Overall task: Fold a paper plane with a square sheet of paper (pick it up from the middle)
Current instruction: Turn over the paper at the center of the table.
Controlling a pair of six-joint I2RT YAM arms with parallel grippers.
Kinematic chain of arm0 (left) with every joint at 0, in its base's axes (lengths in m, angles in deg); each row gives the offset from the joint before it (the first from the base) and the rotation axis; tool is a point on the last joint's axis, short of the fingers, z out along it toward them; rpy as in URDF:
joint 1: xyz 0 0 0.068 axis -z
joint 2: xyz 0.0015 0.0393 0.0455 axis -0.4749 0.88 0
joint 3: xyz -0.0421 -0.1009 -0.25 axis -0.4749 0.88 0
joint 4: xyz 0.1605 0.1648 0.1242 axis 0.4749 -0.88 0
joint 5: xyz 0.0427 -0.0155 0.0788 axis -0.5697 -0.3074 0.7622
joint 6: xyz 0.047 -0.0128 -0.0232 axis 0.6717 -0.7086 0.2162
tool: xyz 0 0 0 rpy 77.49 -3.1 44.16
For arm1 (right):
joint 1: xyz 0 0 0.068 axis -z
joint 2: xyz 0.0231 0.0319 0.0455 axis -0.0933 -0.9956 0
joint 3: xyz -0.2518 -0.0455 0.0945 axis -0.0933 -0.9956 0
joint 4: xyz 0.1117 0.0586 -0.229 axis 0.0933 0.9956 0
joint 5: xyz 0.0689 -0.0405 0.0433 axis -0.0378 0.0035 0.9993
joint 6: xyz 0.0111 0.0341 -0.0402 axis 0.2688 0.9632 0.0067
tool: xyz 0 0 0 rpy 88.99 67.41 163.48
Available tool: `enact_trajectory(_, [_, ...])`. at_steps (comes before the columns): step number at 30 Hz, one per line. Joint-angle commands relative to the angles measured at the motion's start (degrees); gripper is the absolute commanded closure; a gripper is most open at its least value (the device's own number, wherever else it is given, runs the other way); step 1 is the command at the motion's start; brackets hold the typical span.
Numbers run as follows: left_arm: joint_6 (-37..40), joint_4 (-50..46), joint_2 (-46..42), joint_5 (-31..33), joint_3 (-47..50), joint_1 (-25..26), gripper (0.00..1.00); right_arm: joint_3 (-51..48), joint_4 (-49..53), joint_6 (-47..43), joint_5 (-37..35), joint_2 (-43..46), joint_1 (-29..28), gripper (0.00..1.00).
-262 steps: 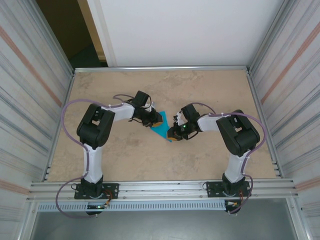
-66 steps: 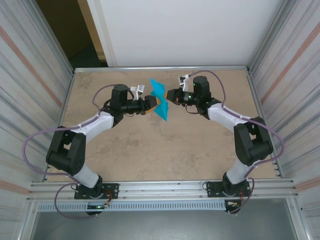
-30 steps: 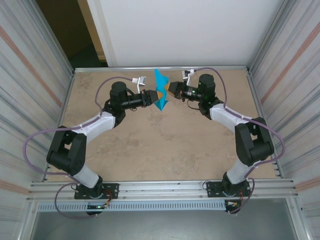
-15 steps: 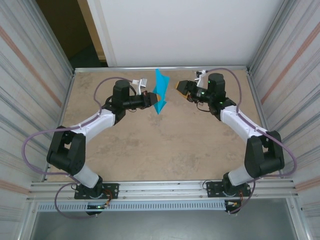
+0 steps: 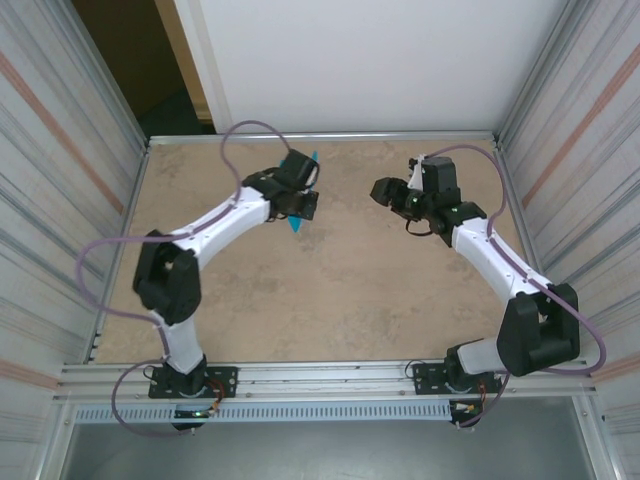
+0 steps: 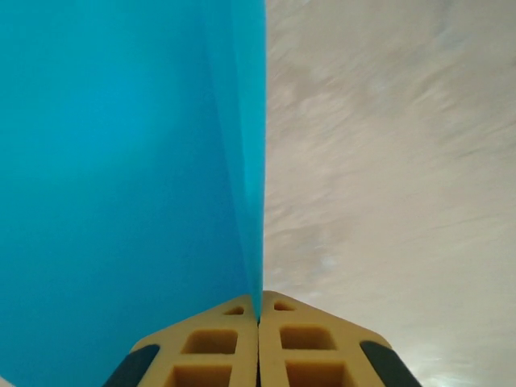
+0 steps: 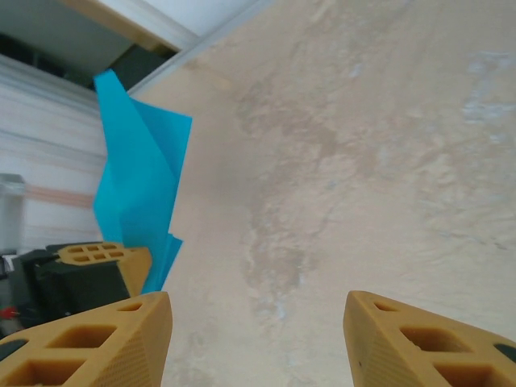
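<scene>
The teal-blue sheet of paper (image 5: 296, 224) is folded into a narrow pointed shape with a centre crease and hangs in the air over the far middle of the table. My left gripper (image 5: 305, 205) is shut on it. In the left wrist view the paper (image 6: 121, 161) stands edge-on out of the closed yellow fingertips (image 6: 218, 339) of the left gripper (image 6: 259, 316). My right gripper (image 5: 384, 192) is open and holds nothing, a short way to the right of the paper. From the right wrist, the paper (image 7: 137, 177) shows at the left beyond the spread fingers (image 7: 113, 339) of the right gripper (image 7: 258, 326).
The beige stone-patterned table (image 5: 330, 290) is bare below both arms. Corrugated metal walls (image 5: 60, 200) close in the left and right sides. A white panel (image 5: 350, 60) stands behind the table's far rail.
My right gripper has opened, let go of the paper and drawn back to the right. The left arm has turned and swung the paper a little left, still gripped.
</scene>
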Motion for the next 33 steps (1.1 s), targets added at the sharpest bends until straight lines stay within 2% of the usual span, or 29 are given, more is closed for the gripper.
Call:
enact_trajectory(1, [5.41, -14.56, 6.19, 20.83, -4.81, 1.29, 0.93, -1.05, 3.77, -1.22, -5.80, 2.51, 1.04, 0.42])
enact_trajectory(10, [6.36, -17.62, 18.69, 30.08, -9.99, 4.01, 0.93, -4.25, 5.46, 0.73, -6.81, 4.41, 4.87, 0.43])
enact_trajectory(16, [6.95, -17.97, 24.19, 31.82, -12.46, 5.02, 0.93, -5.00, 5.60, 1.06, -6.17, 4.41, 5.68, 0.43])
enact_trajectory(33, [5.09, -18.93, 28.00, 26.34, -15.15, 7.76, 0.80, -5.24, 4.86, 2.10, -3.64, 2.29, 5.76, 0.43])
